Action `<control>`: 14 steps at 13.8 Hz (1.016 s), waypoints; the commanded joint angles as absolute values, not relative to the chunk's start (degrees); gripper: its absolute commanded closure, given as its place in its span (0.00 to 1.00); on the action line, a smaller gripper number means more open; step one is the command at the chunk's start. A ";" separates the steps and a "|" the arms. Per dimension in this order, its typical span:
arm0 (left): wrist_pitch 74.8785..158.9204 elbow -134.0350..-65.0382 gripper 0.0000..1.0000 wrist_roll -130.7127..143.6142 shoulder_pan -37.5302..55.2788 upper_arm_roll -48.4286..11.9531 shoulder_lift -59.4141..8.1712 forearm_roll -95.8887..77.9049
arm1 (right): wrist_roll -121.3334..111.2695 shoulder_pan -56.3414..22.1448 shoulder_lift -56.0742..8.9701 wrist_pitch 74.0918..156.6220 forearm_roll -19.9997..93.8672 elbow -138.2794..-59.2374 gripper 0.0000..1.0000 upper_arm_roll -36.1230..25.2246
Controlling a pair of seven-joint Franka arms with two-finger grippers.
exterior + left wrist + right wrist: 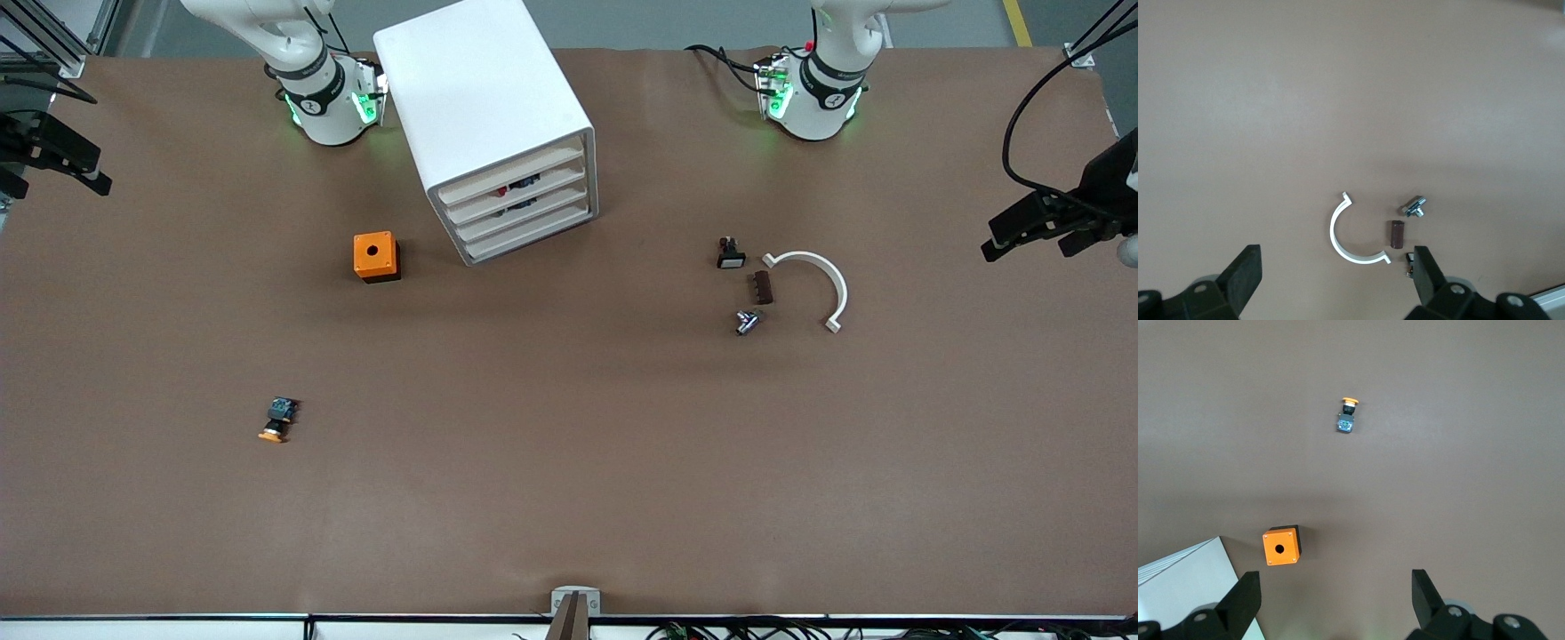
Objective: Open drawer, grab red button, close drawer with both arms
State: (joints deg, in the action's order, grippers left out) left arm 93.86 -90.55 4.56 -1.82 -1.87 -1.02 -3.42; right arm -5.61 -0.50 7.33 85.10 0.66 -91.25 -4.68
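The white cabinet [484,98] stands near the robots' bases, and its corner shows in the right wrist view [1185,580]. All the drawers [516,200] are shut. A speck of red and blue [511,188] shows in the gap under the top drawer front; the red-capped button is otherwise hidden. My left gripper [1027,249] hangs open and empty, high over the left arm's end of the table, and shows in the left wrist view [1335,261]. My right gripper [53,182] hangs open and empty, high over the right arm's end, and shows in the right wrist view [1336,583].
An orange box with a hole [375,256] [1281,547] sits beside the cabinet. An orange-capped button [279,420] [1347,417] lies nearer the front camera. A white arc [813,276] [1345,241], brown block [763,287] [1397,235], metal part [747,322] [1413,207] and black switch [730,253] lie together.
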 commanded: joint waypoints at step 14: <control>98.52 -90.26 0.00 5.10 -0.53 -2.81 -16.26 -9.32 | -2.21 0.09 9.58 83.67 0.79 -93.25 0.00 -4.75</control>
